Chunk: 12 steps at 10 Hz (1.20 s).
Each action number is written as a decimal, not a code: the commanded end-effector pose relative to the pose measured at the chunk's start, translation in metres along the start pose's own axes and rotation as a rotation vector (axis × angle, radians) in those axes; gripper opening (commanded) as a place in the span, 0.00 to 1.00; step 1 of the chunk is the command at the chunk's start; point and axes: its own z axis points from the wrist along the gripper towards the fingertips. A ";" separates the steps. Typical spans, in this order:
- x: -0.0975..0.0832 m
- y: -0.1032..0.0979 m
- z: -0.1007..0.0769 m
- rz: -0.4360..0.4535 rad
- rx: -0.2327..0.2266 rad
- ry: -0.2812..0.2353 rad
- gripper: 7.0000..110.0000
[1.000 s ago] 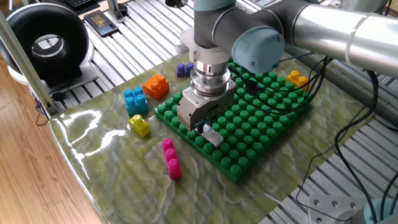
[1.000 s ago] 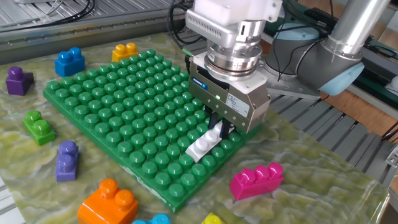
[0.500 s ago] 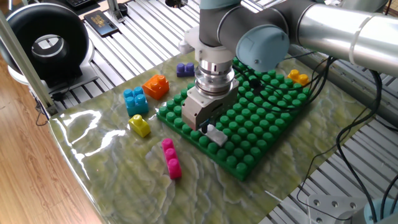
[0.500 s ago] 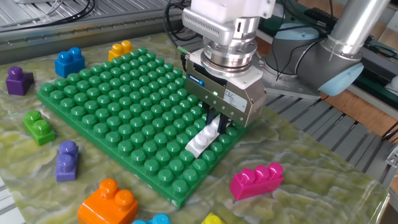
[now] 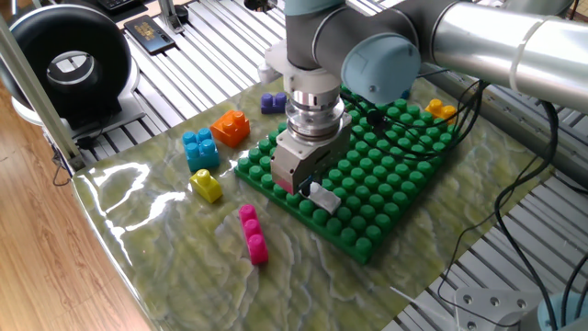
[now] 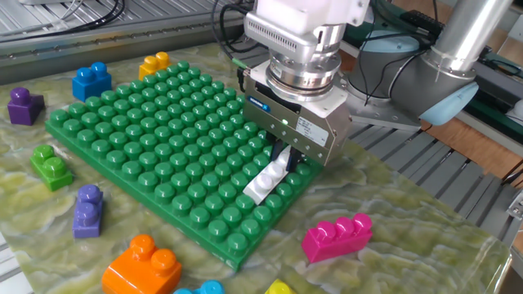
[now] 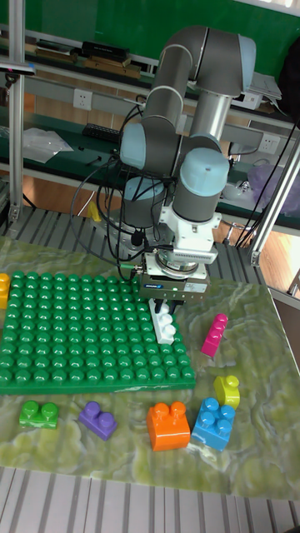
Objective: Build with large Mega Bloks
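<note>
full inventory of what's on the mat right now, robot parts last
green baseplate: 1, green, middle of the mat.
white brick: 1, white, long, on the baseplate near its edge, between the gripper fingers.
pink brick: 1, pink, on the mat off the baseplate edge.
orange brick: 1, orange, mat.
light blue brick: 1, beside the orange one.
yellow brick: 1, yellow, near the light blue one.
lime green brick: 1, mat.
purple bricks: 2, mat.
dark blue brick: 1, mat.
yellow-orange brick: 1, far side of the baseplate.
gripper: 1, over the white brick.
</note>
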 end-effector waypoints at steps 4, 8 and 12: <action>-0.003 -0.004 0.007 -0.023 -0.089 -0.045 0.00; -0.004 -0.011 0.009 -0.017 -0.071 -0.056 0.00; -0.002 -0.026 0.007 -0.033 -0.011 -0.053 0.00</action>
